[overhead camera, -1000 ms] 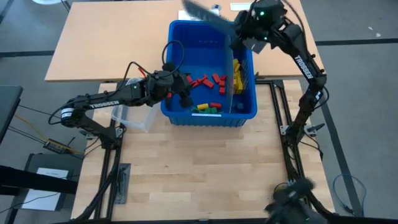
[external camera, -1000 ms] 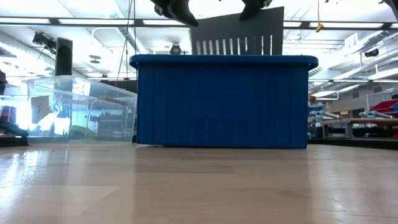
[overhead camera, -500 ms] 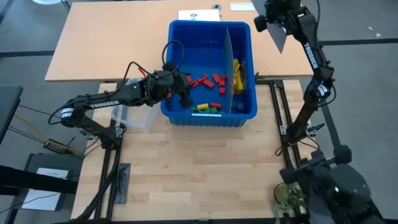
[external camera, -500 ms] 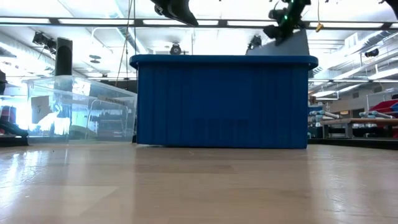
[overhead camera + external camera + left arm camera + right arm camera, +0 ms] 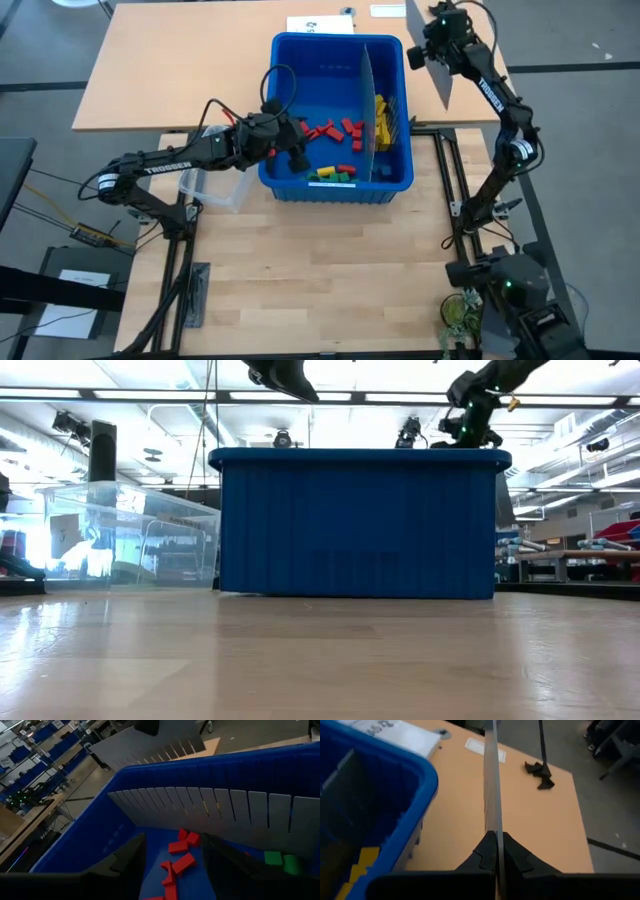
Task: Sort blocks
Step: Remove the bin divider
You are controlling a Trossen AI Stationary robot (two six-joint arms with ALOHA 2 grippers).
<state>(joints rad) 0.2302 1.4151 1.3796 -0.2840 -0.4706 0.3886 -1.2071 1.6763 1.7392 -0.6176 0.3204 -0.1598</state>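
Note:
Red blocks (image 5: 325,130), yellow blocks (image 5: 381,115) and green blocks (image 5: 335,175) lie on the floor of the blue bin (image 5: 335,190). A grey slotted divider (image 5: 367,110) stands in the bin between the red and the yellow ones. My left gripper (image 5: 292,148) is open and empty over the bin's left part, above the red blocks (image 5: 181,855). My right gripper (image 5: 437,55) is outside the bin, beyond its far right corner, shut on a second grey divider panel (image 5: 445,85). My right gripper pinches the grey panel between its two fingers at one edge (image 5: 494,827), one finger on each flat face. The panel stands on edge and runs straight out from the fingers. It reaches down beside the bin's right wall (image 5: 503,500); what its lower end touches is hidden.
A small clear tub (image 5: 215,185) stands against the bin's left near corner. White papers (image 5: 310,24) lie on the far table behind the bin. The near half of the wooden table (image 5: 320,280) is bare.
My right gripper has carried the grey panel from above the bin's far part toward the table's right edge, past the bin's right wall, and down. The panel has turned from standing with its broad face to the near side, over the bin, to standing edge-on to that side, beside the bin.

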